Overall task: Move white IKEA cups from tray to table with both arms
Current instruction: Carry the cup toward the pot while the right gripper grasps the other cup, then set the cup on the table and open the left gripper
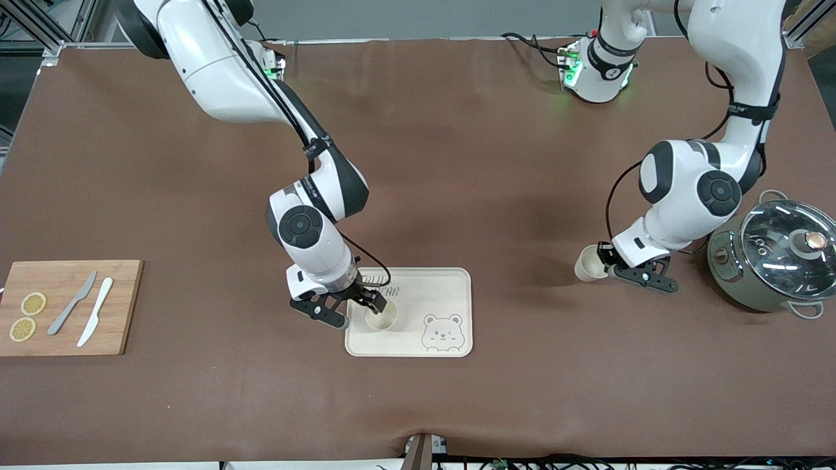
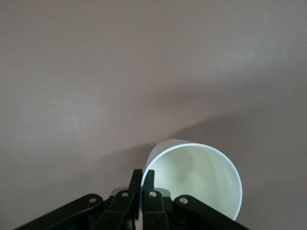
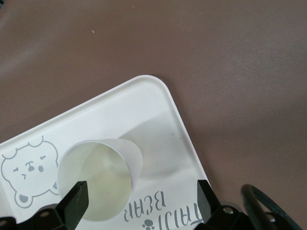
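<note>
— Brown matting is covering the table [image 1: 457, 163]; where are the two cups sitting?

— One small off-white handleless cup [image 1: 381, 316] is standing upright on the cream rectangular tray with a bear drawing [image 1: 450, 287], which is lying near the middle of the table's edge closest to the front camera. The cup is resting in the part of the tray toward the right arm's end, beside the printed lettering, apart from the bear.

— And the right gripper [image 1: 346, 310]?

— It is hanging low over that cup, its jaws standing wide open, one finger [image 3: 76, 203] over the cup's mouth, the other well off to its side, and neither one pressing the wall in the right wrist view.

— What is the left gripper [image 1: 610, 258] doing?

— It is holding the second off-white handleless cup [image 1: 591, 262] tilted on its side in the air, over bare table toward the left arm's end, its mouth facing the middle of the table. In the left wrist view the jaws are pinching the cup's rim [image 2: 192, 177], one finger inside and one outside.

— Anything else on the table?

— A grey-green pot with a glass lid [image 1: 777, 254] is sitting at the left arm's edge of the table. A bamboo cutting board [image 1: 117, 281] is lying at the right arm's edge, carrying two lemon slices [image 1: 32, 303], a grey knife [image 1: 72, 302] and a white knife [image 1: 95, 311].
</note>
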Robot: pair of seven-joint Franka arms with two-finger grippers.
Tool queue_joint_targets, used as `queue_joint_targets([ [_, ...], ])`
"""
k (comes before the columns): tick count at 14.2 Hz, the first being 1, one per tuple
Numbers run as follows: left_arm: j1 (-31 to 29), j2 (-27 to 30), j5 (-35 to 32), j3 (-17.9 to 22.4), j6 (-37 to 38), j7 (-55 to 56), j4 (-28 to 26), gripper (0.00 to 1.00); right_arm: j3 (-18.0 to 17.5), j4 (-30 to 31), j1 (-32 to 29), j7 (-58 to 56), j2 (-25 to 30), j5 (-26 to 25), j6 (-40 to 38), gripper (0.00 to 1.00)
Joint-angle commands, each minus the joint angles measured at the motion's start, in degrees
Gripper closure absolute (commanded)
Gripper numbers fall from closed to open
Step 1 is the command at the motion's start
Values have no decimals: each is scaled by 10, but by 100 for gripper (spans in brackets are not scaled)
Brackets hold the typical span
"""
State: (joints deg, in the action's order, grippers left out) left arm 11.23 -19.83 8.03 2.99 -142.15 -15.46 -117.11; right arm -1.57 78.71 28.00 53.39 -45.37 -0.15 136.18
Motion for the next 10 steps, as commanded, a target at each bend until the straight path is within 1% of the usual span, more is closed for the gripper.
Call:
queue_joint_targets([
  [1, -1, -19, 9, -3, -36, -9, -1, 100, 7, -16, 8, 3, -18, -6, 8, 0],
  [4, -2, -33, 9, -3, -52, -10, 0, 100, 7, -16, 8, 3, -24, -10, 11, 0],
  [10, -2, -43, 8, -3, -68, -11, 0, 100, 7, -16, 9, 3, -43, -13, 49, 0],
])
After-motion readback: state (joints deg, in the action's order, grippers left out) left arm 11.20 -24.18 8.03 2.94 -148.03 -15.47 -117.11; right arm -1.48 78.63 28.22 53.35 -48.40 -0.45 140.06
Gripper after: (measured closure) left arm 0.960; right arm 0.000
